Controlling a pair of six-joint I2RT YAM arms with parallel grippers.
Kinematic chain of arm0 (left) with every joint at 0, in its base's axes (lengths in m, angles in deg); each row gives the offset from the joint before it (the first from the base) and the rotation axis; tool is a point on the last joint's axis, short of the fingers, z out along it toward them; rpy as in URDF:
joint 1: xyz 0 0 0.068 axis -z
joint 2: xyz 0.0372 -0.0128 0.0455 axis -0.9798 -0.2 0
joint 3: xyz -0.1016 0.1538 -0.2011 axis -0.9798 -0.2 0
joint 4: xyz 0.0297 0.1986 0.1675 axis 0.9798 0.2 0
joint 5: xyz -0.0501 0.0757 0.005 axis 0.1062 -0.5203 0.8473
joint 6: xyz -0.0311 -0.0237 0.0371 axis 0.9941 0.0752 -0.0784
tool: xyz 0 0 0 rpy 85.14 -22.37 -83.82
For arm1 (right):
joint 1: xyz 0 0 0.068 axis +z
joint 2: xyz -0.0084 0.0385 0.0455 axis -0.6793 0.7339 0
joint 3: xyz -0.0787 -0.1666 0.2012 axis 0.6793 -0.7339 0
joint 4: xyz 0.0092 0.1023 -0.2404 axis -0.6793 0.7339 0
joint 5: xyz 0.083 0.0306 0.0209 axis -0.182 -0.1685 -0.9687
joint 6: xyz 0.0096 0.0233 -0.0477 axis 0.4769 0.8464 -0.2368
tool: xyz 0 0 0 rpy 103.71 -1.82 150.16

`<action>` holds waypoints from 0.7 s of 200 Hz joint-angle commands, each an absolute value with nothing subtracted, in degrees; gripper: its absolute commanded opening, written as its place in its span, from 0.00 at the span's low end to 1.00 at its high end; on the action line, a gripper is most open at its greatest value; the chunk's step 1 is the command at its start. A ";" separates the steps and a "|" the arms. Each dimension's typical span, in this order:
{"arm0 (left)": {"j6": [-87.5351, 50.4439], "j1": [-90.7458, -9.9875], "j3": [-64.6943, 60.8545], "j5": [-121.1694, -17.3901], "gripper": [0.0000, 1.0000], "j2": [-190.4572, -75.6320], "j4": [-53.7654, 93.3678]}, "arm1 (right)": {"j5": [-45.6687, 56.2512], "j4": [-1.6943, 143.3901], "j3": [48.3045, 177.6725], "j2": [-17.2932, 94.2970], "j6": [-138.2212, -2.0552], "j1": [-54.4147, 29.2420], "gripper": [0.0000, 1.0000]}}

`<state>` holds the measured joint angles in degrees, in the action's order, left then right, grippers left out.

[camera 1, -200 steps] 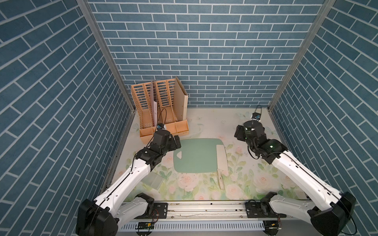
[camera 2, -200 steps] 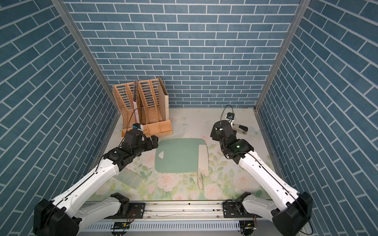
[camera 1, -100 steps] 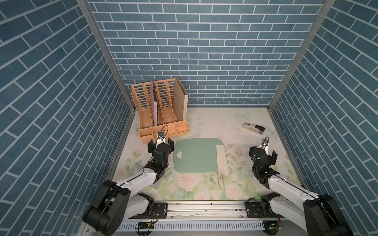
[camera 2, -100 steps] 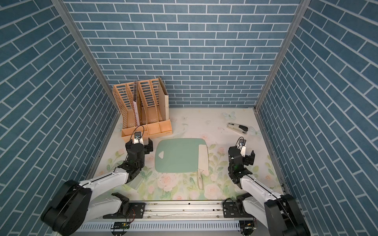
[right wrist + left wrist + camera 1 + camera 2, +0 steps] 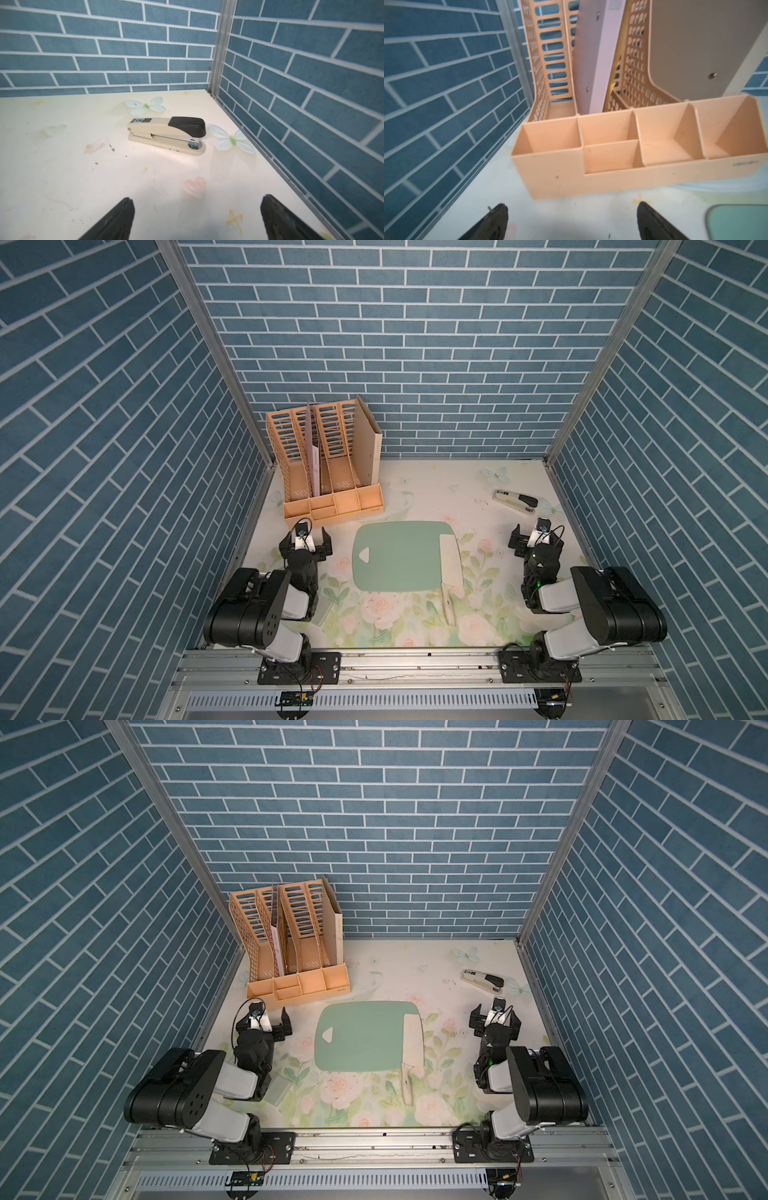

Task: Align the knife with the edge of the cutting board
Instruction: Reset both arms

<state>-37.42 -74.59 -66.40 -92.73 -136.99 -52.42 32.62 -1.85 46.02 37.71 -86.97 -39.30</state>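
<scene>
The cleaver-like knife with a whitish blade and cream handle (image 5: 451, 568) lay on the thin pale-green cutting board (image 5: 395, 560), along its 3 o'clock edge. Its handle overhung toward 6 o'clock onto the floral table (image 5: 436, 493). The left hand (image 5: 306, 541) at the board's 9 o'clock and the right hand (image 5: 536, 536) at 3 o'clock gaped wide, holding nothing.

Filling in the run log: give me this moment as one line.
knife: blade along right edge of board, handle off it | left pincer: open, empty | right pincer: open, empty
</scene>
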 commanded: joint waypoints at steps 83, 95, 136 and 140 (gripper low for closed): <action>-35.14 -76.88 -63.59 -86.60 0.99 -137.15 -52.62 | 22.30 -3.54 48.01 38.06 -88.43 -40.23 1.00; -35.15 -76.88 -63.59 -86.56 1.00 -137.13 -52.57 | 22.30 -3.70 48.01 38.01 -88.40 -40.24 1.00; -35.15 -76.88 -63.52 -86.61 1.00 -137.06 -52.55 | 22.30 -3.70 48.01 38.07 -88.40 -40.22 1.00; -35.14 -76.88 -63.51 -86.61 1.00 -137.12 -52.57 | 22.28 -3.70 48.01 38.11 -88.45 -40.21 1.00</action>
